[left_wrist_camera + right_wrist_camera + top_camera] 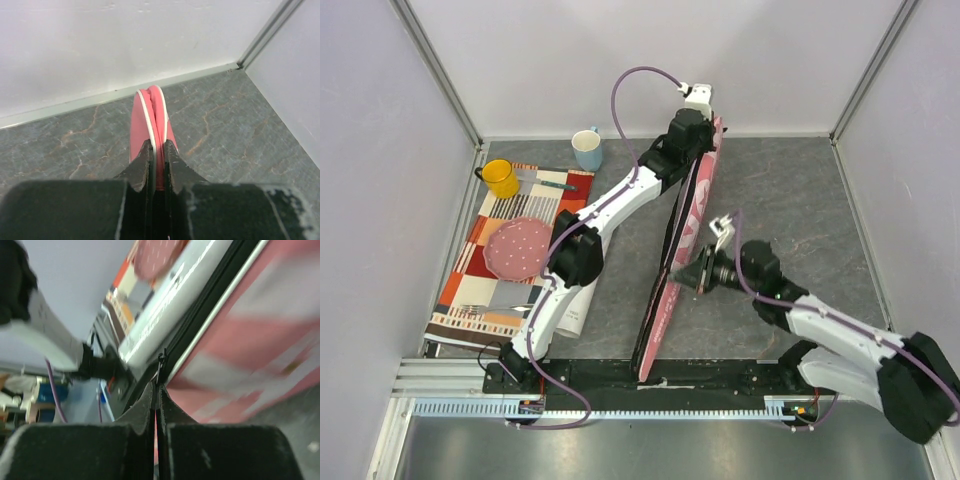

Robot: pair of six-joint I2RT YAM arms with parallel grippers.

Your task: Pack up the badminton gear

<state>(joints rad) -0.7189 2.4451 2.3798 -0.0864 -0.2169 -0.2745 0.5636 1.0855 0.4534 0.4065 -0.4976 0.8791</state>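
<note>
Top external view: the pink racket bag (688,225) is held on edge mid-table. Its far end is clamped by the left gripper (157,150), and its zipper pull (161,365) is pinched by the right gripper (157,390). Zipping is judged unfinished, and the white tube (575,312) is left outside.

The left arm (610,205) crosses the tube (580,315), hiding its far end, and covers an edge of the mat (470,270). From above, the left claw (159,144) is lost under its wrist at the far end of the bag (682,235), whose lettering is too foreshortened to read; what the bag holds cannot be told. In the left wrist view the claw's body blocks all but the bag's tip. The right wrist view is blurred: the print smears, the plate (160,252) is cut by the top edge, and whether the right claw (156,386) nips anything is too fine to tell.
</note>
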